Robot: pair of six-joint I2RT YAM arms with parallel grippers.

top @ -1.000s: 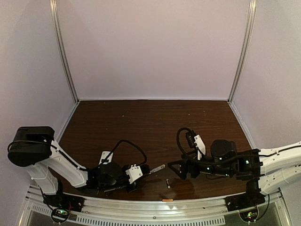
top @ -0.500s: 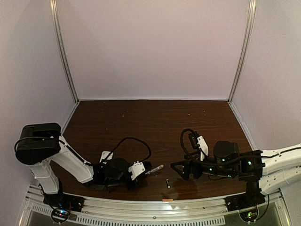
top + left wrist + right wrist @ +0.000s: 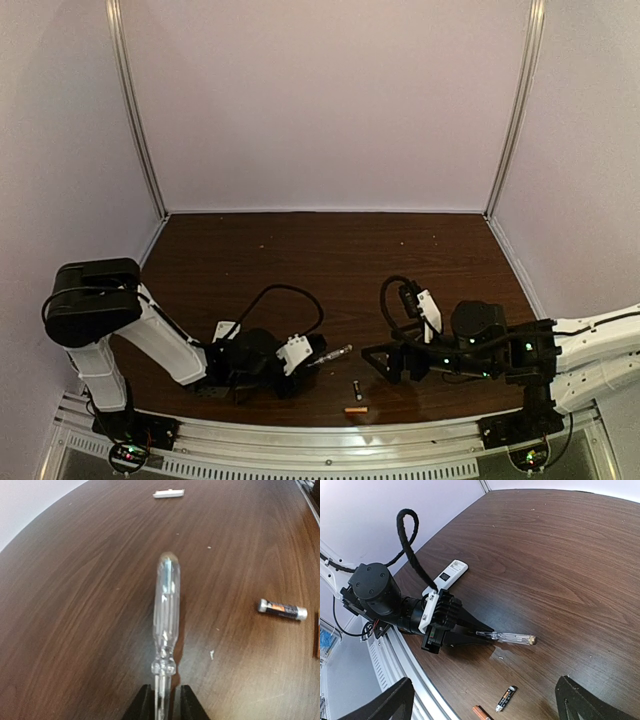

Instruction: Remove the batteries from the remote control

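Room: you are working in a lilac-walled booth, over a dark wood worktop [image 3: 330, 250].
Batteries: both are lying loose near the front edge, between the two arms. The dark battery [image 3: 282, 609] is sitting just behind the orange battery [image 3: 355, 410], and the two are not touching.
Remote: the remote [image 3: 451, 574] is lying flat, display side up, behind the left arm and well apart from the batteries.
Screwdriver: the screwdriver [image 3: 166, 605] is lying low over the worktop, with its clear handle pointing away from the left arm and its metal shank running back between the left jaws.
Left jaws: they are standing close on either side of the shank, but you cannot tell whether they are clamping it or slackening off.
Right jaws: they are gaping wide and carrying nothing, probably hanging back to leave the tool room.
Stage: with both batteries lying outside the remote, the unloading is looking done, and parking the screwdriver is likely what you are finishing.
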